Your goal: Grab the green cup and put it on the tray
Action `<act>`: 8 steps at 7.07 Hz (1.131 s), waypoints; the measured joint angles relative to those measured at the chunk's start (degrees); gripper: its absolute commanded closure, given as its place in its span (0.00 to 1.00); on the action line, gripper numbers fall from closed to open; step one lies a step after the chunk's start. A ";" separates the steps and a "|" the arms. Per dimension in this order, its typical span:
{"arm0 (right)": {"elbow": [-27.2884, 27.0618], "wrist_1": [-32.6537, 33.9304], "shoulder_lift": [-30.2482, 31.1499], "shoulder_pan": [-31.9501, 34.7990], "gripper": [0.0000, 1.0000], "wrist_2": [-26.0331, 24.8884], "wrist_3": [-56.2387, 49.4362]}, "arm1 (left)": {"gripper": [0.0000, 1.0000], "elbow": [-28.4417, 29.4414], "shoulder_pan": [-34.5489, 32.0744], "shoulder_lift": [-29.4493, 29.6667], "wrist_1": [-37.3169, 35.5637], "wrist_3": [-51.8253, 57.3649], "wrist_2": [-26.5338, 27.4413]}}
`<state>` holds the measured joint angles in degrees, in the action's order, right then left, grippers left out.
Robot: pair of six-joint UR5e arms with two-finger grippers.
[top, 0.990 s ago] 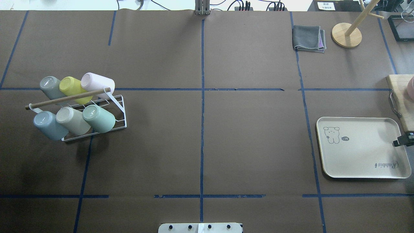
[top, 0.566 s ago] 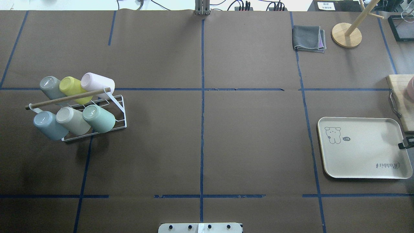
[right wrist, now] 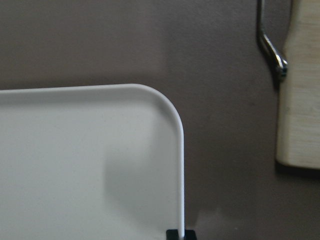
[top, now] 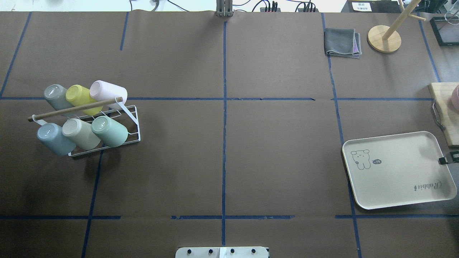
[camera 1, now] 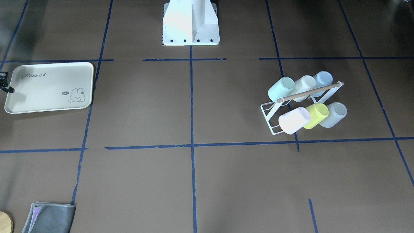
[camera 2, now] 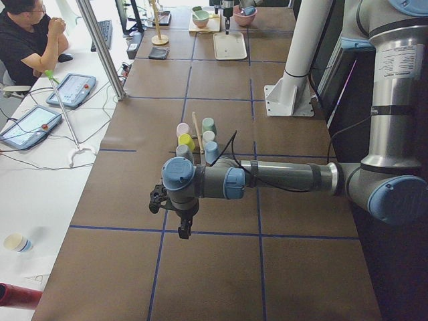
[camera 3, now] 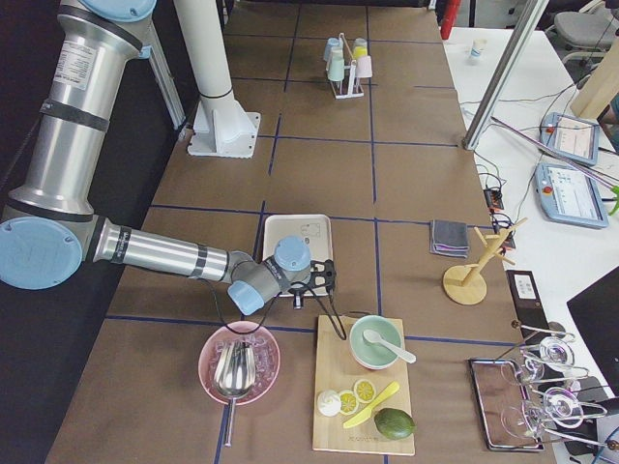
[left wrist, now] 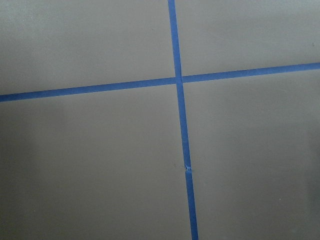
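Observation:
The green cup is a pale mint tumbler lying tilted on a white wire rack at the table's left; it also shows as the green cup in the front view. The cream tray with the bunny drawing sits at the right, turned askew. My right gripper is shut on the tray's right rim; in the right wrist view the rim runs down between the black fingertips. My left gripper shows only in the left side view, high over bare table, and I cannot tell its state.
Several other cups share the rack, among them a yellow-green cup and a blue cup. A grey cloth and a wooden stand lie far right. A cutting board borders the tray. A person sits beyond the table.
The tray has slid left and turned, its left end swinging toward the robot. The right gripper stayed on its right rim, drifting slightly nearer. The cups and rack have not moved.

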<state>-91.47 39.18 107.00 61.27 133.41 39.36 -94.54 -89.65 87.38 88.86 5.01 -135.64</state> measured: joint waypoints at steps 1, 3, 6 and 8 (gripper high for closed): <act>-1.93 0.34 -1.13 -0.46 1.00 0.89 3.07 | 0.00 -0.01 0.00 -0.05 0.00 0.00 -0.02; -3.36 1.28 -6.91 -2.61 1.00 1.86 10.98 | 0.00 -0.09 0.00 -0.04 0.00 0.00 0.07; -4.77 2.35 -17.32 -9.35 1.00 2.14 22.63 | 0.00 -0.10 0.00 0.00 0.00 0.00 0.09; -5.19 9.08 -26.10 -14.14 1.00 1.02 27.77 | 0.00 0.04 0.00 0.14 0.00 0.00 0.05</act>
<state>-96.66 48.26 80.89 47.13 134.43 67.14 -94.50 -89.65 87.52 88.86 5.01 -135.59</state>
